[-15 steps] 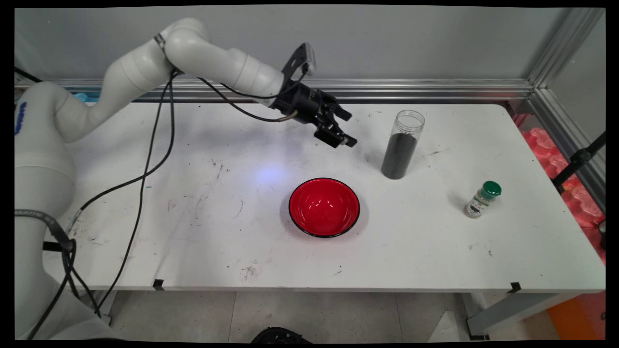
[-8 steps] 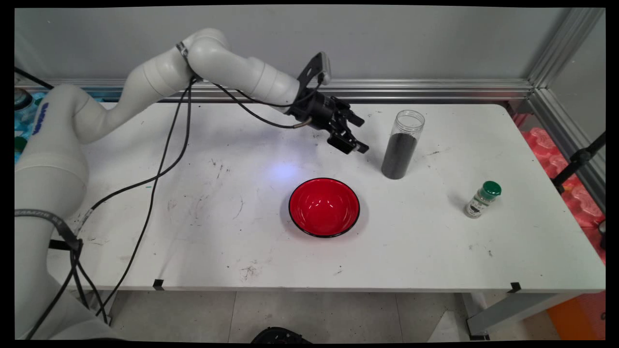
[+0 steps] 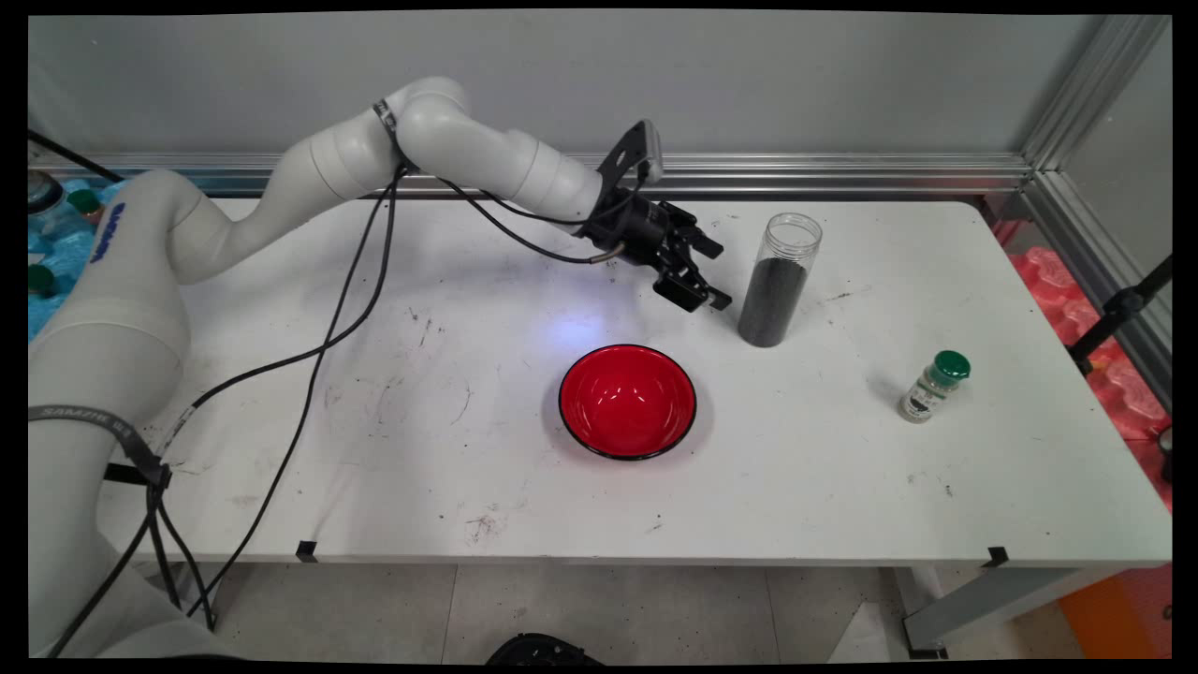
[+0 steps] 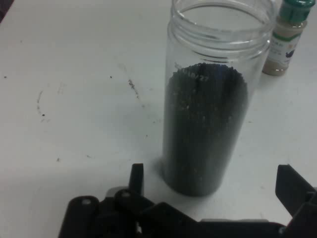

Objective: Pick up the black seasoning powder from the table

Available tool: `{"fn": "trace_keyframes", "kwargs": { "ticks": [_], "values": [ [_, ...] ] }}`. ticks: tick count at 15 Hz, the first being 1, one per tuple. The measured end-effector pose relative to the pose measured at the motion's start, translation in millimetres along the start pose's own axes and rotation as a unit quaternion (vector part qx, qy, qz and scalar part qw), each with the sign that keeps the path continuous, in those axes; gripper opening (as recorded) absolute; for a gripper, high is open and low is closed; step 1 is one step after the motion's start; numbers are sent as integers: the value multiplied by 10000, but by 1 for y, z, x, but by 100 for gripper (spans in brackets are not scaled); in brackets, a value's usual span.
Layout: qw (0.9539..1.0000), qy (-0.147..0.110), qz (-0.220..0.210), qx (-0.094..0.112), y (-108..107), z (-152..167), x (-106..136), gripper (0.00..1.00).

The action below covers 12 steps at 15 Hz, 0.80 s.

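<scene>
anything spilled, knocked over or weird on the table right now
Nothing stands out. The tall jar of dark grains stands upright with no lid, with no grains seen around it. The red bowl sits level, and the small green-capped bottle is upright. The open pincer is close to the jar without touching it.

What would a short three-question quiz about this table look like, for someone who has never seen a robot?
1. True or false: the tall clear jar stands upright with no lid on it.
2. Which thing is nearest the end effector? A) the red bowl B) the tall clear jar C) the green-capped spice bottle
3. Fill in: the end effector's fingers stand ____ and hold nothing.

Key: 1 true; the jar's mouth is uncovered and dark grains fill most of it. 2 B; the jar stands just ahead of the fingers, untouched. 3 open.
</scene>
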Motion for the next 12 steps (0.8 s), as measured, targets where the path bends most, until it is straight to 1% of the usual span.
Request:
{"fn": "trace_keyframes", "kwargs": {
  "ticks": [5,12],
  "values": [
    [10000,67,-54,-2,-2,19,-3,100],
    [9998,159,-80,-68,-2,44,-4,100]
  ]
}}
